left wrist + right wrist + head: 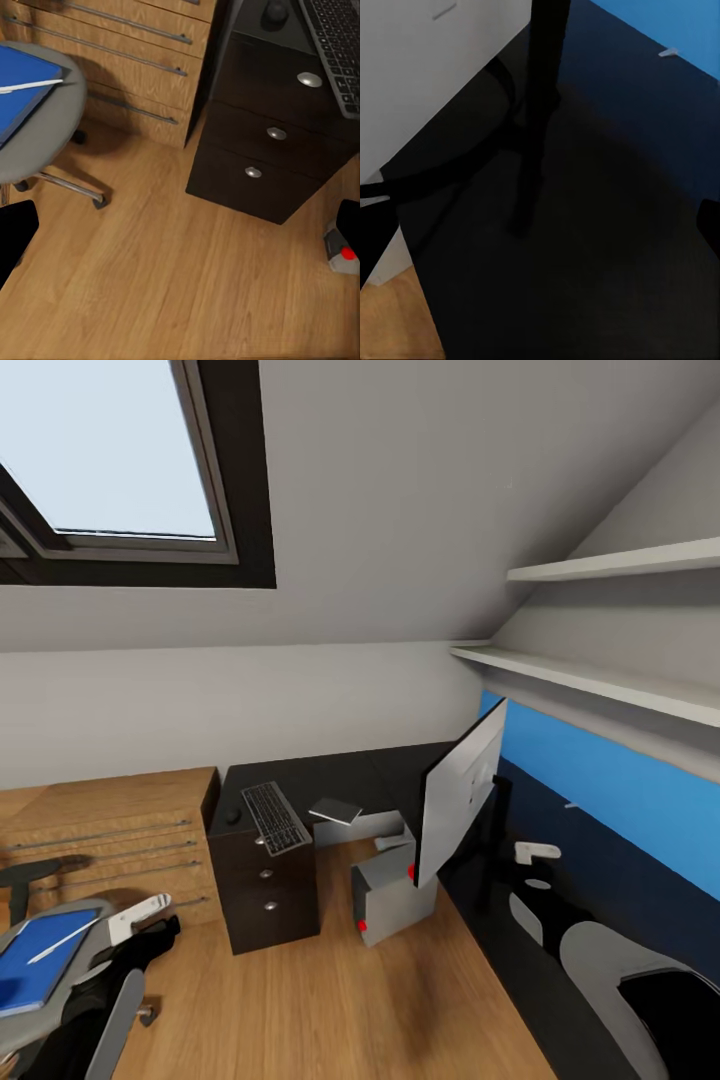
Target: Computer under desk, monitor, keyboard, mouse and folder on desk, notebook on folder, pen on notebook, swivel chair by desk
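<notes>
the desk (300, 780) runs along the far wall and turns down the right side. the keyboard (274, 817) and the mouse (233, 816) lie on its far-left end above the drawers (274, 135); the mouse is just left of the keyboard. the monitor (462, 805) stands on the right run, seen from behind and leaning. the computer (390, 890) sits on the floor under the desk corner. the swivel chair (60, 960) is near left, well apart from the desk, carrying the folder (40, 960) with the pen (62, 940) on top. the notebook cannot be identified with certainty.

left gripper (180, 229): fingertips at opposite frame edges, spread wide, empty, over bare floor. right gripper (540, 229): likewise wide and empty, over the desk beside the monitor stand.

judged step: folder transfer not yet begun. next move calls for turning left toward the chair and bringing the left gripper down on the folder edge; the loose pen may roll off.
</notes>
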Motion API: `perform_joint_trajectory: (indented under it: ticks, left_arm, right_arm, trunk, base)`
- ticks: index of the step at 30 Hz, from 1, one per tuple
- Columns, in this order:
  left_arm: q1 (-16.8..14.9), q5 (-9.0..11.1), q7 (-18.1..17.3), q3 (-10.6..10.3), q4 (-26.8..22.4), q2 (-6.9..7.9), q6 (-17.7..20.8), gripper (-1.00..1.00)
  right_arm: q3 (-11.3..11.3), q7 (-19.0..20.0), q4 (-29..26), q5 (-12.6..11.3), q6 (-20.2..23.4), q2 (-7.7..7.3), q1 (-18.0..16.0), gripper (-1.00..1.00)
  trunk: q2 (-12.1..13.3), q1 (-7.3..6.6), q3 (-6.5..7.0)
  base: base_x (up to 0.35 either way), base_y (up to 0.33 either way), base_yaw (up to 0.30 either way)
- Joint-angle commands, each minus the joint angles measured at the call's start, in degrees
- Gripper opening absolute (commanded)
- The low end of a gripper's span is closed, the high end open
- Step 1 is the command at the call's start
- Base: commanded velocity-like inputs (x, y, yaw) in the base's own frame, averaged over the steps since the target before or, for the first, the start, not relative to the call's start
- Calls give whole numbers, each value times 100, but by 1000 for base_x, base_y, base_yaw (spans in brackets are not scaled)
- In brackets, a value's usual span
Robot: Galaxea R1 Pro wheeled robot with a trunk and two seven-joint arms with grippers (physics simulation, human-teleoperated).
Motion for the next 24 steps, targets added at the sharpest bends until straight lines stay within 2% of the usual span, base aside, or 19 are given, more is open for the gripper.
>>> perform_joint_trajectory:
  ticks: [1, 4, 11, 12, 16, 24]
  left_arm:
    - [-1, 62, 42, -23, -7, 1, 17, 100]
    - [-1, 65, 42, -41, -5, 3, 19, 100]
    - [-1, 67, 43, -58, 0, 4, 39, 100]
    - [-1, 67, 40, -113, 0, 0, 48, 100]
    - [-1, 67, 42, -271, 0, 0, 60, 100]
    - [-1, 73, 42, -288, 0, -1, 69, 100]
  right_arm:
    - [50, -17, 2, -66, 2, -8, -2, 100]
    - [49, -17, -4, -76, 14, -34, -6, 100]
    - [50, 0, -123, -90, -322, -56, -8, 100]
    - [55, 6, -131, -89, -362, -52, -6, 100]
    - [75, 7, -138, -84, -401, -22, -4, 100]
    - [70, 8, -139, -83, -407, -22, -4, 100]
  trunk:
    - [-4, 3, -2]
    - [-4, 3, -2]
    - [-4, 3, -2]
    - [-4, 3, -2]
    - [-4, 3, -2]
    - [-4, 3, -2]
  base:
    - [122, -5, 0]
    - [158, -30, 0]
    - [33, -12, 0]
    - [2, -1, 0]
    - [1, 0, 0]
    - [0, 0, 0]
